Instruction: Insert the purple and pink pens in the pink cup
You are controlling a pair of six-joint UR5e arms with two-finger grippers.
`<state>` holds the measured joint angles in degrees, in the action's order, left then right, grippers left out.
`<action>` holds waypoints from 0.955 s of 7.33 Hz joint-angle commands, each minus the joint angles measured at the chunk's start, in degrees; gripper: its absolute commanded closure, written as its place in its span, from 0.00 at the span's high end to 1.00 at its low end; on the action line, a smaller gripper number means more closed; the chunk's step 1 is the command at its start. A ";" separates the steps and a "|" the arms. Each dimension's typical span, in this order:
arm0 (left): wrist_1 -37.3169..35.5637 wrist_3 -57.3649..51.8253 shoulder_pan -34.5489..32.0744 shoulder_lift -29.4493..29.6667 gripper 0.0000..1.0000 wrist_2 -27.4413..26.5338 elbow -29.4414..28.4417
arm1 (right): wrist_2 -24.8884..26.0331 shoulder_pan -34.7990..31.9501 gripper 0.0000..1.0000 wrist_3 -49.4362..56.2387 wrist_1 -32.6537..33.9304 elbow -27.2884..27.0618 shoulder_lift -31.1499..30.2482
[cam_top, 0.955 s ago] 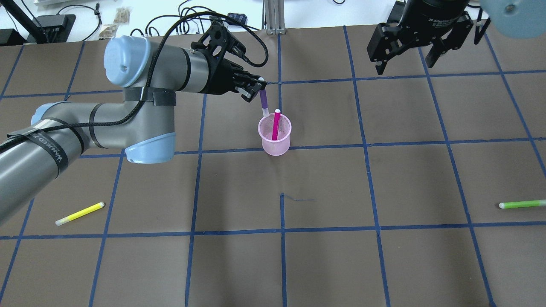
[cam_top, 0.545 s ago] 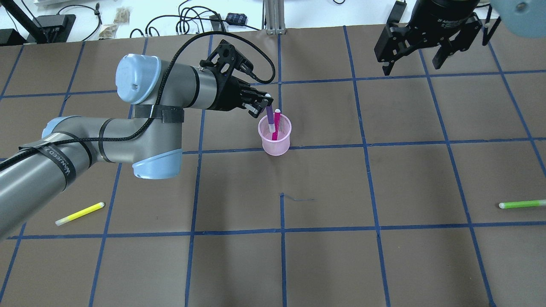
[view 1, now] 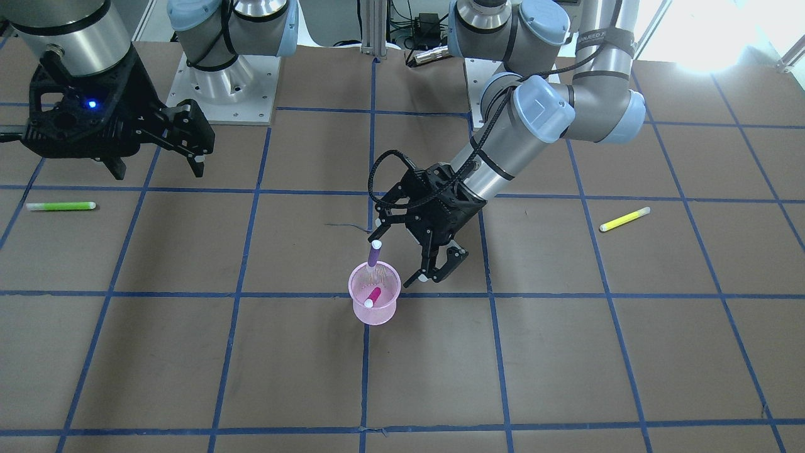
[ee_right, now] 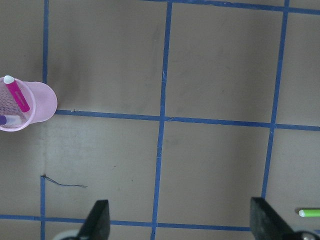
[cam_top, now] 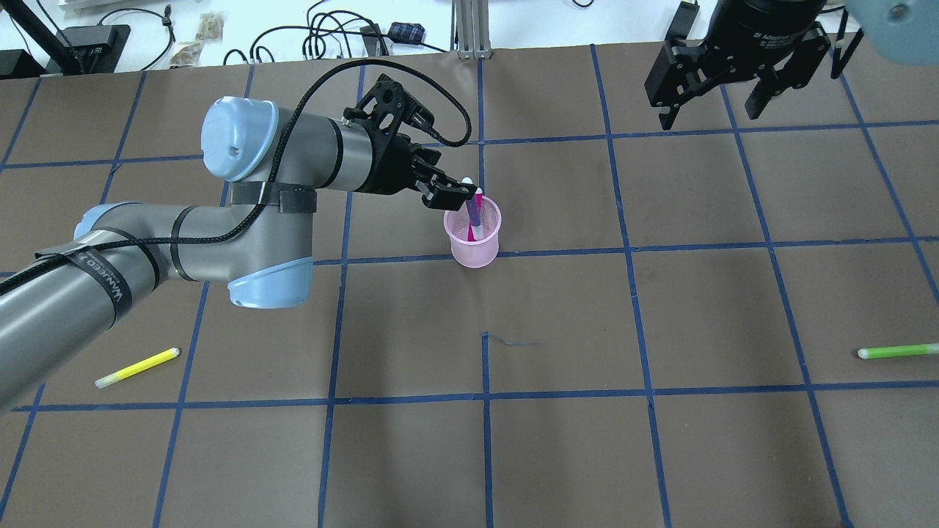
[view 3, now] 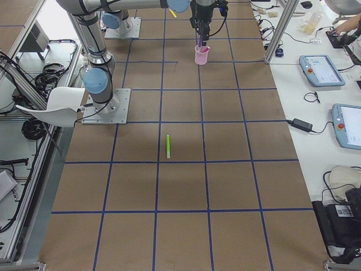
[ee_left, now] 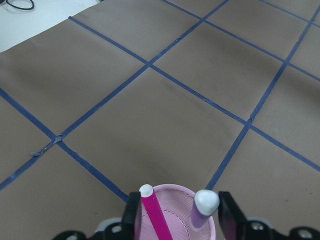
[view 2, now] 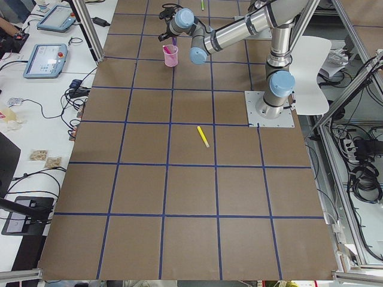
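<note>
The pink mesh cup stands near the table's middle. The pink pen and the purple pen both stand in it, leaning, white caps up. My left gripper is open just above the cup's rim. In the left wrist view its fingers stand wide on either side of both pens, gripping neither. In the front view the purple pen stands free in the cup. My right gripper is open and empty, high over the far right.
A yellow pen lies on the near left of the table. A green pen lies at the near right edge. Blue tape lines grid the brown table. Cables lie beyond the far edge.
My left gripper carried the purple pen over the cup, lowered it in and opened. The pen now stands in the cup. The right gripper drew back slightly.
</note>
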<state>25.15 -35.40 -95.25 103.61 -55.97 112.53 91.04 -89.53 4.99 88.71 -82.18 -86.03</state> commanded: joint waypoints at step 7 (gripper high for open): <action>1.47 0.69 7.86 -1.47 1.00 -0.54 -0.82 | 0.02 -0.03 1.00 -0.16 0.32 0.00 -0.02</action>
<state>25.50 -34.65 -90.26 103.16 -56.43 112.06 91.05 -89.54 4.84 89.03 -82.18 -86.05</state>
